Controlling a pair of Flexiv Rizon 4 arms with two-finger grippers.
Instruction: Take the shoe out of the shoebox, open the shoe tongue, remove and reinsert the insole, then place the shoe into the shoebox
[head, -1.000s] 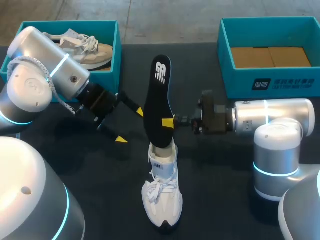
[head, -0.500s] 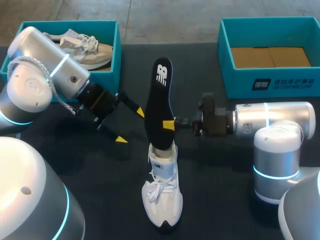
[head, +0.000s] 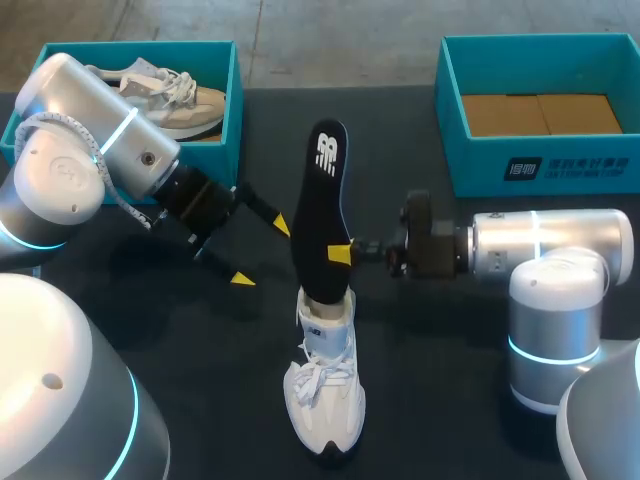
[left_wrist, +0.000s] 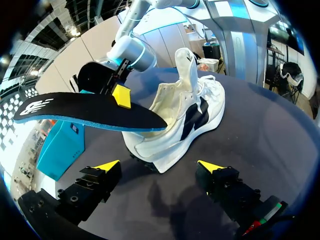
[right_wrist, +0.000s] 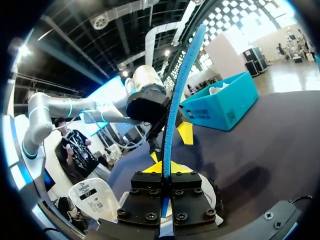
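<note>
Basically it all turns on the insole-to-shoe line. Left to right:

Left box (head: 233, 95) sits far left on the table (head: 430, 400) with a tan shoe (head: 185, 100) in it, and neither is touched.

Left arm comes in from the left, forearm angled down toward the middle. Left gripper (head: 263, 252) is spread wide and holds nothing. It sits just left of the insole and apart from it. In the left wrist view the shoe lies ahead of it, in line with the gap between the fingers and not between them.

Insole (head: 320, 200) is black and rises from the middle of the table. Its long axis runs up and away from me, leaning slightly right at the top. Its lower end sits just over the heel side of the shoe mouth, and the rest stands free above.

Shoe (head: 325, 395) is white, sole down on the table, toe toward me, directly below and nearer than the insole. The tongue looks pulled up in the left wrist view.

Right arm comes in level from the right. Right gripper (head: 336, 253) is clamped on the insole low on its length, one finger on each face. The right wrist view shows the blue edge pinched between the fingers.

Right box (head: 450, 120) sits far right with only cardboard inside, so it is probably where the shoe goes.

The right arm is the one in contact, so the coming move is probably its own. It has to run along the insole's long axis, down into the shoe or up away from it. I can't tell which. The shoe isn't held, so it may tip or drag.
</note>
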